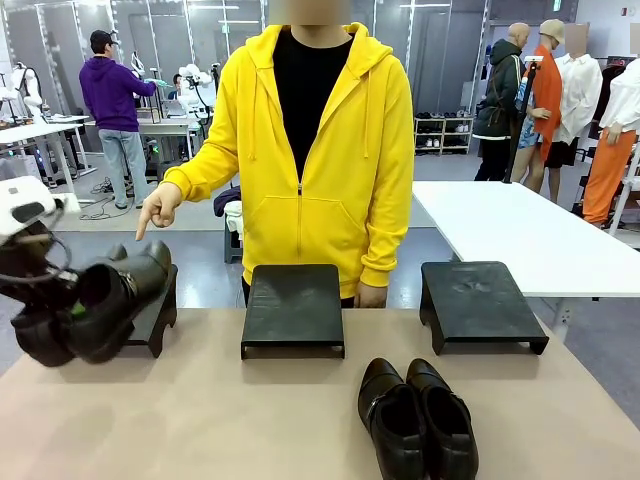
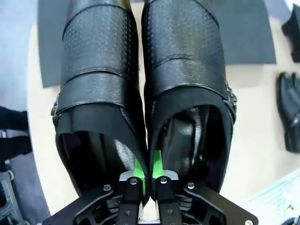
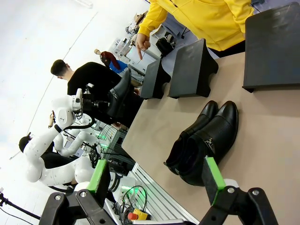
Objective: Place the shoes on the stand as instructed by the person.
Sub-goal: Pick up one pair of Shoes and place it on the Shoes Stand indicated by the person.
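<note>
Shoes, ankle-height pair (image 1: 110, 300): hanging in the air, well left of the middle stand (image 1: 293, 300), toes toward the left stand (image 1: 162, 305)

Left tool (image 2: 146, 171): clamped on the two inner collar walls, pinched together between the green pads (image 2: 138, 168); both shoes hang from this one pinch

Low pair (image 1: 418, 420): side by side on the bench (image 1: 200, 420), right of the middle stand, on the robot's side of it

Right tool (image 3: 154, 164): jaws spread wide, nothing between them, low pair ahead of it

Person's hand (image 1: 160, 207): finger pointing down, left of the middle stand, above the left stand; judged to mark that stand as the target

Handling (judgement): leather holds its shape, but the collar walls are thin and will flex. The surface looks slick. Weight sits in the soles, so the pair may swing or slip about the pinch. Collar walls together seem the right hold, and the same for the low pair

Room: the left stand's top is partly hidden by the shoes, so its free area is unclear. There is an open gap between it and the middle stand. The right stand (image 1: 478, 300) is bare. Watch the pointing hand on approach, and the stand's near edge under the heels
</note>
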`<state>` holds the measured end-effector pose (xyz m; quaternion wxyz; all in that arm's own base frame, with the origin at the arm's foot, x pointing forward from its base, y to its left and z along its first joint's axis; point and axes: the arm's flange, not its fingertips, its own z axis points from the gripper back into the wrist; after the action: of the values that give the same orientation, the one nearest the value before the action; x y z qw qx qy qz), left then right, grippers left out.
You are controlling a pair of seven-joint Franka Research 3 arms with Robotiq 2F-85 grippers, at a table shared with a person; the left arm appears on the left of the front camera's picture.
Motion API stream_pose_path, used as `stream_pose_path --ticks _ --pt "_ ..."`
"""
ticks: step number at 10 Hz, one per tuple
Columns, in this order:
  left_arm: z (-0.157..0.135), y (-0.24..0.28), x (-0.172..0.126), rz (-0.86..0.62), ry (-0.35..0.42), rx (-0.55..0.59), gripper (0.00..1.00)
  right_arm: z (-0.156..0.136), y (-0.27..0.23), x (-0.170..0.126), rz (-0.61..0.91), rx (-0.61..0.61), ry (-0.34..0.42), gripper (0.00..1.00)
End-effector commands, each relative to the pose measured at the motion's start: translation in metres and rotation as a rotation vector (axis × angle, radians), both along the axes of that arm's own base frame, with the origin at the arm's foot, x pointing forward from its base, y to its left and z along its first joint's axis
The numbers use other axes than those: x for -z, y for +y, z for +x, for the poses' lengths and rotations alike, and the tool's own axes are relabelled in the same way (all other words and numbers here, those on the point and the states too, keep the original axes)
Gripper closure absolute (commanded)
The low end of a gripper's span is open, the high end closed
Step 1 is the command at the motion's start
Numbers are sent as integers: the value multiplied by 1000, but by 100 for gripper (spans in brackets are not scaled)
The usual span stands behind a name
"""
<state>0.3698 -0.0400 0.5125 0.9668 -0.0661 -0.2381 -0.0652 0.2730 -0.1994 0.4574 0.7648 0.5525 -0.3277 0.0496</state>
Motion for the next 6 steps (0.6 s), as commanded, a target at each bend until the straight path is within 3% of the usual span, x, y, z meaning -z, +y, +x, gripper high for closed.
stream_pose_path --ticks 1,3,4,6 --pt "23 20 -10 34 -121 12 93 0 -1 -1 7 -1 -12 0" --pt "65 39 1 59 -129 9 93 0 -1 -1 7 -1 -12 0" --pt "85 44 10 51 -129 89 93 0 -1 -1 7 -1 -12 0" --pt "122 50 30 92 -130 84 93 0 -1 -1 7 -1 -12 0"
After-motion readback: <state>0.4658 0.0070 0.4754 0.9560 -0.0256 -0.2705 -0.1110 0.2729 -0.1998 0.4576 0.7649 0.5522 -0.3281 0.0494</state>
